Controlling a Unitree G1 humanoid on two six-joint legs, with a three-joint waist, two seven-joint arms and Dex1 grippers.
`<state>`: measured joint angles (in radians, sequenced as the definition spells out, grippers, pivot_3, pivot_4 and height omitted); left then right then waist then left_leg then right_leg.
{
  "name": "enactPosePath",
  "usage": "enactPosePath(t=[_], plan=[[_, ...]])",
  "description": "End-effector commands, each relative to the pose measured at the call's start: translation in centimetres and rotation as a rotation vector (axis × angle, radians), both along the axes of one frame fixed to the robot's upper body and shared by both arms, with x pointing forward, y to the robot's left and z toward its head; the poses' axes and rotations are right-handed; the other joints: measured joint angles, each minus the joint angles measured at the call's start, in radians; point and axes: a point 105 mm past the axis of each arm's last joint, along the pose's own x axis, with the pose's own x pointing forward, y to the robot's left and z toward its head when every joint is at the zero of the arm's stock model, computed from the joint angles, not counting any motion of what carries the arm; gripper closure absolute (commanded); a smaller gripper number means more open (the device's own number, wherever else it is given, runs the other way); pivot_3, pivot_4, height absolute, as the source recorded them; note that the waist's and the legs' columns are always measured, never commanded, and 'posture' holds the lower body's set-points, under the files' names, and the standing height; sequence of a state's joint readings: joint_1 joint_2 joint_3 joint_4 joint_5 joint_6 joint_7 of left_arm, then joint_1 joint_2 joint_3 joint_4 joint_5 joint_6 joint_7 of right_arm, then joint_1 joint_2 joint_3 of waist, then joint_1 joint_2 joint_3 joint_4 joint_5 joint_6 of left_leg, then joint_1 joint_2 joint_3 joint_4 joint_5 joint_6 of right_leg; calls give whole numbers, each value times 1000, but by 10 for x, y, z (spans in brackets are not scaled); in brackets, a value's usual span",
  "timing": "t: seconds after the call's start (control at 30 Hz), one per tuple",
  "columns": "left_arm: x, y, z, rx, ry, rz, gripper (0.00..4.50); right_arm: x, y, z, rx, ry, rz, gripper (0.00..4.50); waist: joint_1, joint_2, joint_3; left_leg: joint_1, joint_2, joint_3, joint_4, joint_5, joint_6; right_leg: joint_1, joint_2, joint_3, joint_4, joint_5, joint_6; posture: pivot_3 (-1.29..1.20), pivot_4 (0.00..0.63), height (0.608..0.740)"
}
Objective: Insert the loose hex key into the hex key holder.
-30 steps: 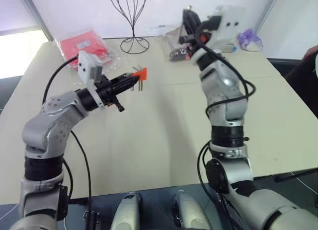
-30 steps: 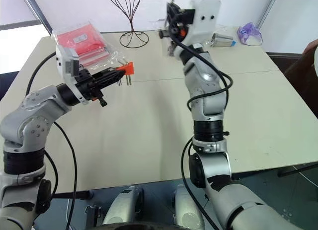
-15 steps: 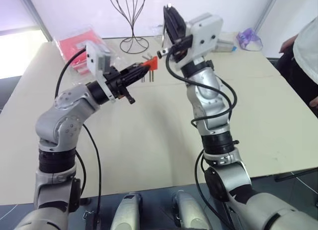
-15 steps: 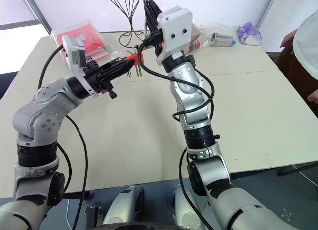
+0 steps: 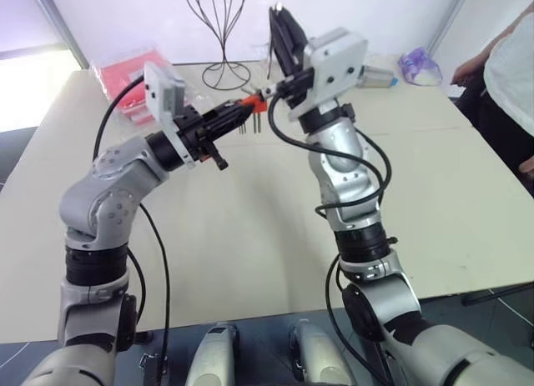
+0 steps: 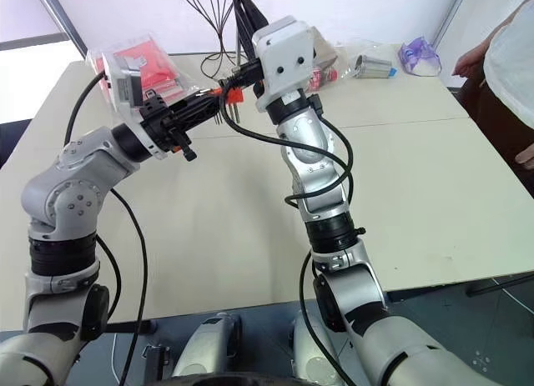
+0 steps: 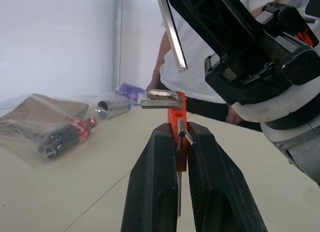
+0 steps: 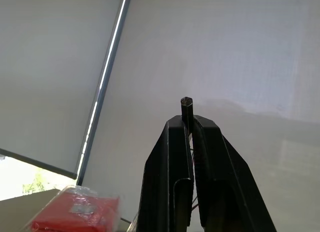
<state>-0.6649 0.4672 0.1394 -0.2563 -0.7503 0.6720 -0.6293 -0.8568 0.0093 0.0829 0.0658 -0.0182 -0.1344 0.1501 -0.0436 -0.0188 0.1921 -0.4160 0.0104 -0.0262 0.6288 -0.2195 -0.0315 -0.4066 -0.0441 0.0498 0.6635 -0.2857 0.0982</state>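
My left gripper (image 5: 244, 109) is shut on the orange-red hex key holder (image 7: 176, 117), held up above the table. Short grey keys stick out of the block's top and hang below it. My right gripper (image 5: 278, 19) points upward just to the right of the holder and is shut on the loose hex key (image 7: 170, 26). In the left wrist view the key's free end hangs a little above the holder, not touching it. Its hexagonal other end (image 8: 186, 103) pokes out past the right fingertips.
Red packets in clear plastic (image 5: 129, 73) lie at the table's back left, beside a black wire stand (image 5: 221, 36). Bagged items (image 7: 60, 132), a metal cylinder (image 6: 371, 67) and a purple bundle (image 5: 420, 65) lie at the back right. A person (image 5: 509, 69) stands at the right. The cream table (image 5: 250, 228) lies below both arms.
My right gripper swung left with the hex key and rolled, ending close above the holder. My left gripper lifted the holder up and to the right. A person has come further into view at the right.
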Motion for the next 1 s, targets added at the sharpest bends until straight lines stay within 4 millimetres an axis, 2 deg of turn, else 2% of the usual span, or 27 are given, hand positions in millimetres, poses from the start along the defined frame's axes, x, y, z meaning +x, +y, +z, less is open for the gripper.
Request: enactPosePath(t=[0.03,1.0], plan=[[-6,-2,14,-14,-52,-15,4500,-10,3,9,11,-58,15,4438,0,0,0,0,0,0,0,0,0,0,0,0,0,0,0,0,150,740],[-12,-1,21,-56,-42,-36,4500,-9,5,2,-41,-89,-10,4438,0,0,0,0,0,0,0,0,0,0,0,0,0,0,0,0,150,740]])
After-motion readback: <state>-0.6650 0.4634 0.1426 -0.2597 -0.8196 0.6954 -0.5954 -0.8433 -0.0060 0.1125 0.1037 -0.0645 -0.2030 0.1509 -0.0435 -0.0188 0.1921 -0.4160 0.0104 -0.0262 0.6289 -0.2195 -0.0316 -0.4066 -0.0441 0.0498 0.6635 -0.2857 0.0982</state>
